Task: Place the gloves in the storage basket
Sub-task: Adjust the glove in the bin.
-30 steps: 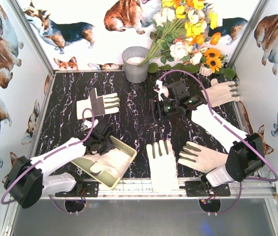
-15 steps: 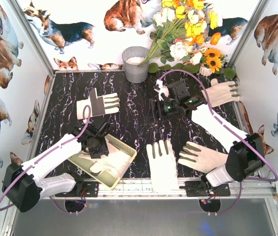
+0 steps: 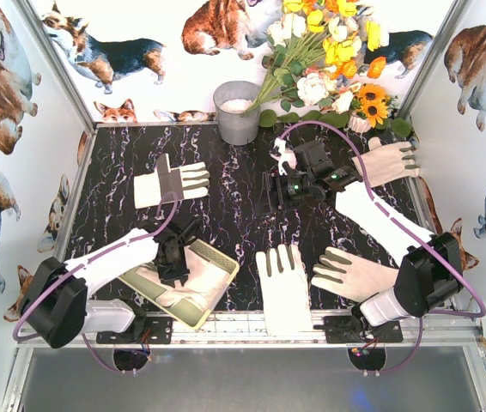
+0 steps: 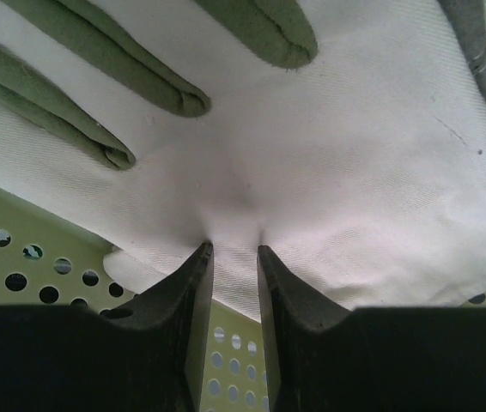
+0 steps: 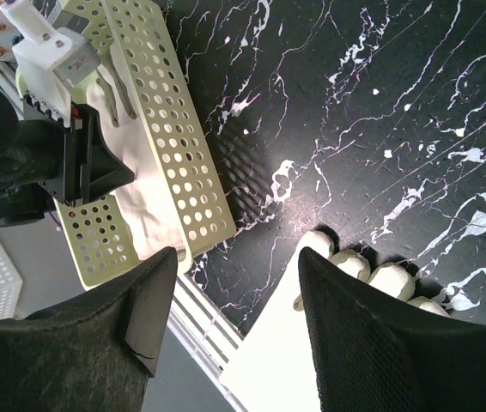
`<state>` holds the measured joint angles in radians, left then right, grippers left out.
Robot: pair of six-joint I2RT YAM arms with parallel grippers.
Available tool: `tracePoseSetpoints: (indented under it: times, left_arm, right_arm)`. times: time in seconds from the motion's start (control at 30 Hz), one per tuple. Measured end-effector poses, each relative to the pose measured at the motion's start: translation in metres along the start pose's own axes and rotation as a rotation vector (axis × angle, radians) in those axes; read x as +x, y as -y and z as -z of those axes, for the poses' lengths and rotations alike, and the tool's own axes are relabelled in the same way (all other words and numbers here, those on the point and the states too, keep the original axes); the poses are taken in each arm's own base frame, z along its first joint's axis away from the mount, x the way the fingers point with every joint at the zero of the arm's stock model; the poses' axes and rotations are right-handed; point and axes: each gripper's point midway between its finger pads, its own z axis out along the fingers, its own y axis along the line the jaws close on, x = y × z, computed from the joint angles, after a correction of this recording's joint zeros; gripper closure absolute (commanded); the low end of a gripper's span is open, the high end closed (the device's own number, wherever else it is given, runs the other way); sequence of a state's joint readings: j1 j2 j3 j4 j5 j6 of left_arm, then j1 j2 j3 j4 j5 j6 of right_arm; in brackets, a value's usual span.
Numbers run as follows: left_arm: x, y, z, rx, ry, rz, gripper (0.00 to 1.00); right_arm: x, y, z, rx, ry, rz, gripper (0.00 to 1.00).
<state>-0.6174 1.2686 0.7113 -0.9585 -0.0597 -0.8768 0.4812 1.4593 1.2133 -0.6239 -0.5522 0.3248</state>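
The pale yellow-green storage basket (image 3: 223,275) sits at the near left with a white glove (image 3: 183,288) lying in it. My left gripper (image 3: 174,257) reaches down into the basket. In the left wrist view its jaws (image 4: 234,249) stand narrow, pinching a pucker of that glove (image 4: 355,172), whose grey-green fingers point away. My right gripper (image 3: 270,190) hangs open and holds nothing above mid-table. On the table lie a grey-patched glove (image 3: 171,183), a white glove (image 3: 282,287), a grey-fingered glove (image 3: 355,273) and a further glove (image 3: 389,160).
A grey metal bucket (image 3: 237,112) stands at the back, next to a flower bouquet (image 3: 329,60). The right wrist view looks down on the basket (image 5: 170,146), black marble tabletop (image 5: 380,112) and the white glove's fingertips (image 5: 372,275) near the front rail.
My left gripper has moved toward the front over the glove in the basket, and its jaws have narrowed. The right arm has not moved.
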Motion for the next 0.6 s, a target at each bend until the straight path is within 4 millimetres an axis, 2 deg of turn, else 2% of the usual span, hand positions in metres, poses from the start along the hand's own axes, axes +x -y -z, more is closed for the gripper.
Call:
tracePoseSetpoints:
  times: [0.27,0.6]
  left_arm:
    - [0.004,0.003,-0.016,0.0,-0.033,-0.019,0.79]
    - [0.008,0.014,-0.017,0.067,-0.052,0.04,0.79]
  right_arm:
    - [-0.001,0.001,0.001,0.003,0.003,-0.003,0.4]
    - [0.001,0.004,0.003,0.01,0.007,-0.011,0.4]
